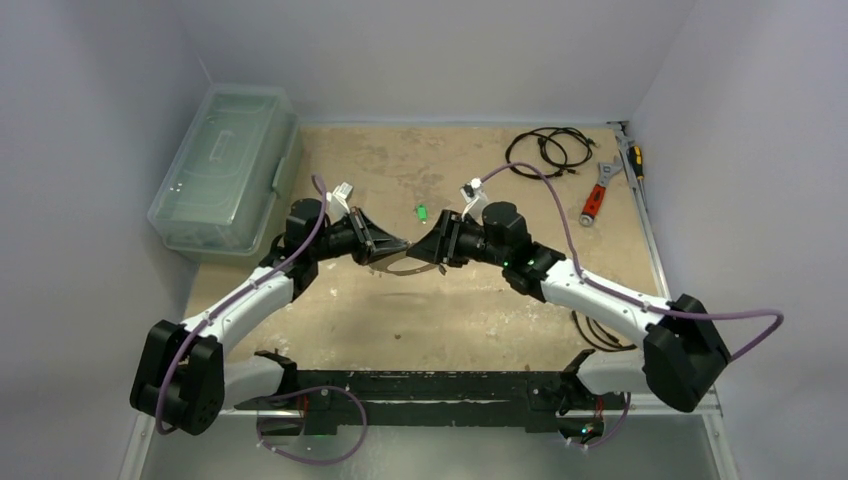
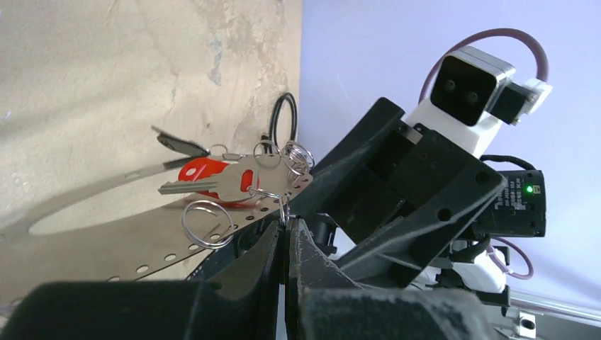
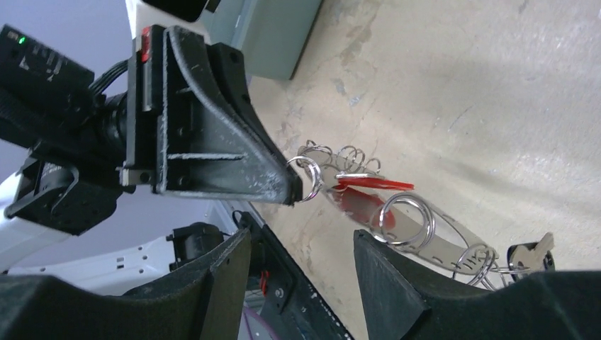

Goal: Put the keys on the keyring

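The keyring (image 2: 92, 223) (image 1: 400, 266), a flat silvery hoop with holes along its rim, is held up between my two arms. My left gripper (image 2: 285, 225) is shut on a small split ring (image 2: 283, 205) hanging from the hoop's rim. The red-tagged key (image 2: 205, 170) hangs on the hoop, with a black-tagged key (image 2: 177, 142) behind it. My right gripper (image 3: 301, 248) is open and empty, close to the hoop (image 3: 453, 237) and the red key (image 3: 368, 195). The green-tagged key (image 1: 423, 211) lies alone on the table behind the grippers.
A clear plastic box (image 1: 225, 165) stands at the back left. A black cable coil (image 1: 545, 150), a red-handled wrench (image 1: 597, 195) and a screwdriver (image 1: 635, 160) lie at the back right. More black cable (image 1: 595, 335) lies by the right arm.
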`<state>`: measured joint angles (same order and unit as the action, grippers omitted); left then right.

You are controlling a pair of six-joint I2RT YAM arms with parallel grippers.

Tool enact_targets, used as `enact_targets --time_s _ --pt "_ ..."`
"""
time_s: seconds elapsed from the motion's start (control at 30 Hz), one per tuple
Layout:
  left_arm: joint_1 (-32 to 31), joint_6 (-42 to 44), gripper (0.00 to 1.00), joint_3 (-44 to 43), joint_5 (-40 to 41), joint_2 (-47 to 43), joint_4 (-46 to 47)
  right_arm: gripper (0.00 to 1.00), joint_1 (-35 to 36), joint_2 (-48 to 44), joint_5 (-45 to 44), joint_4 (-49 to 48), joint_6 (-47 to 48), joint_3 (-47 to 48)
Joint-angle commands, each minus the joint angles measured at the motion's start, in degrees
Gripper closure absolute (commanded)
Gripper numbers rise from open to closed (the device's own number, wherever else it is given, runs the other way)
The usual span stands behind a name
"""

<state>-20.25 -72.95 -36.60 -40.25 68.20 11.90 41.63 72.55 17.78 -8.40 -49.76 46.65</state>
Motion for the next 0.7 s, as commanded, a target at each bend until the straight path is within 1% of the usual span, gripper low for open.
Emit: enact_targets --time_s 0.0,0.13,0.2,0.3,0.5,0.57,0.67 --pt "0.7 -2.7 1.00 2.7 0.4 -0.8 6.5 0.41 -0.8 2.4 3.3 -11.4 -5.8 -2.5" --pt "0.7 -2.8 1.00 5.1 0.6 -0.2 8.3 0.42 -2.8 6.5 4.1 -18.2 -7.5 -4.6" --pt "0.8 -2.5 1.00 6.2 1.0 -0.1 8.2 0.43 -4.4 9.7 6.4 -23.1 -9.5 -5.1" --pt "0.8 -2.4 1.00 7.7 0.6 0.8 9.1 0.44 -5.9 14.3 9.5 -27.1 -11.0 -4.0" --pt "1.0 -5.7 1.00 12.3 -0.7 4.5 16.3 0.43 -6.0 20.8 13.9 -26.1 -7.5 1.3" --pt "1.2 -5.4 1.00 12.9 -0.3 5.2 17.1 0.42 -6.3 20.2 13.4 -24.4 -6.1 1.4" --pt "1.7 -4.8 1.00 13.2 0.2 5.4 17.1 0.42 -6.6 17.3 10.7 -18.8 -2.5 1.7"
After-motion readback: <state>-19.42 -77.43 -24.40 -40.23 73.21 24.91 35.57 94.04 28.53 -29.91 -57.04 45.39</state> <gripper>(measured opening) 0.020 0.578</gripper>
